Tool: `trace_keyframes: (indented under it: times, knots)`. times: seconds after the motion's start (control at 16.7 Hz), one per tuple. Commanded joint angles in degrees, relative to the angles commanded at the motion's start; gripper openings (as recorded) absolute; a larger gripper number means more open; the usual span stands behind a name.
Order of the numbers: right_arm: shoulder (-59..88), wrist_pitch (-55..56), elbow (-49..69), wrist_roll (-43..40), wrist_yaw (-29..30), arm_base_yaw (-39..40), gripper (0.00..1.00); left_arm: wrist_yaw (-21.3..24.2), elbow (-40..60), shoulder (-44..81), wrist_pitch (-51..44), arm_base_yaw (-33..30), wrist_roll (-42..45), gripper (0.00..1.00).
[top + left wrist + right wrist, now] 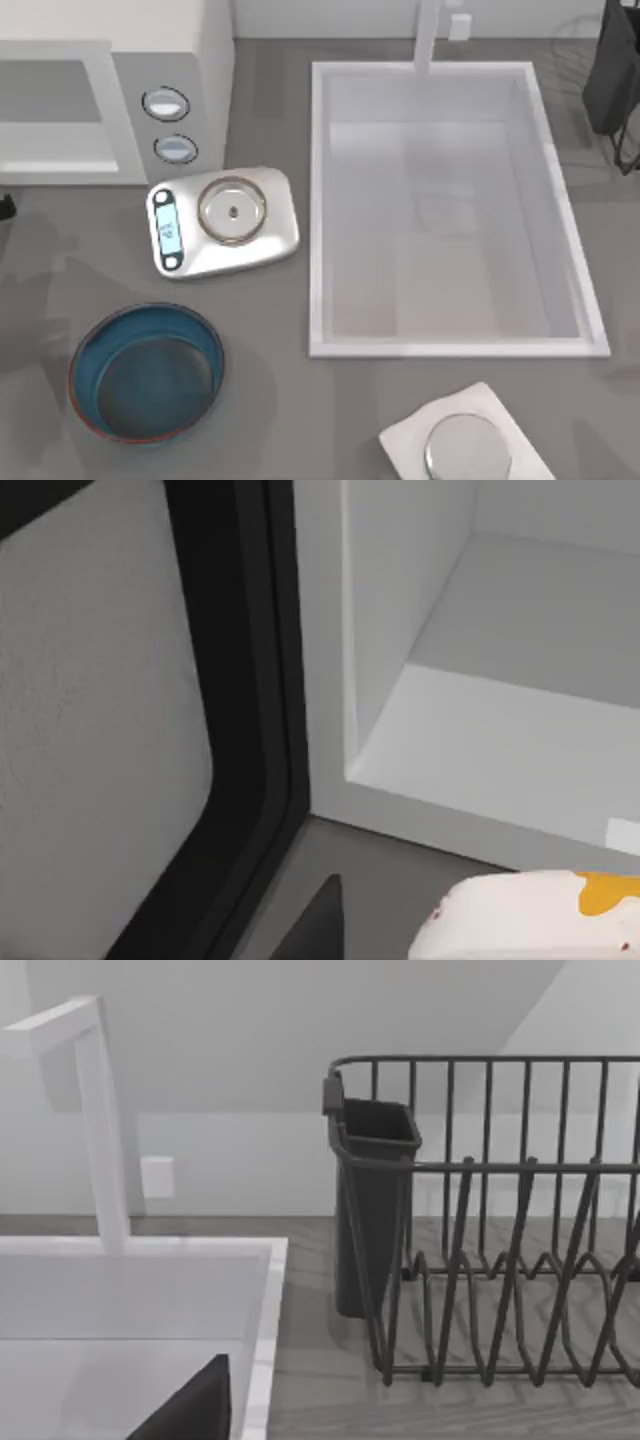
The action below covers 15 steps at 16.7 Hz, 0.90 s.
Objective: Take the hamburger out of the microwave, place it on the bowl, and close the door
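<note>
Hamburger [535, 920] just outside open microwave [480, 680], door [100, 720] swung wide.

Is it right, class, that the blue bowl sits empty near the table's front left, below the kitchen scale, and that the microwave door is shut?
Not quite. The bowl is empty at the front left, below the kitchen scale, but the door stands open: the left wrist view shows it swung aside beside the bare cavity of the microwave, with the hamburger close to the camera.
</note>
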Motion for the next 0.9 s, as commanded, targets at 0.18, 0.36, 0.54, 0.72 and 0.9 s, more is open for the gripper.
trace_keyframes:
  times: [0.18, 0.36, 0.54, 0.72, 0.9]
  knots:
    - [0.0, 0.0, 0.0, 0.0, 0.0, 0.0, 1.0, -10.0, -2.2, 2.3, 0.1, -10.9, -4.1, 0.0]
    - [0.0, 0.0, 0.0, 0.0, 0.0, 0.0, 1.0, -22.4, -5.1, 4.5, 0.3, -26.4, -10.0, 0.0]
    - [0.0, 0.0, 0.0, 0.0, 0.0, 0.0, 1.0, -34.2, -8.5, 6.2, 0.7, -43.4, -17.1, 0.0]
    - [0.0, 0.0, 0.0, 0.0, 0.0, 0.0, 1.0, -43.6, -11.9, 7.1, 1.3, -57.7, -24.6, 0.0]
    - [0.0, 0.0, 0.0, 0.0, 0.0, 0.0, 1.0, -49.5, -14.8, 7.3, 1.9, -67.0, -31.3, 0.0]
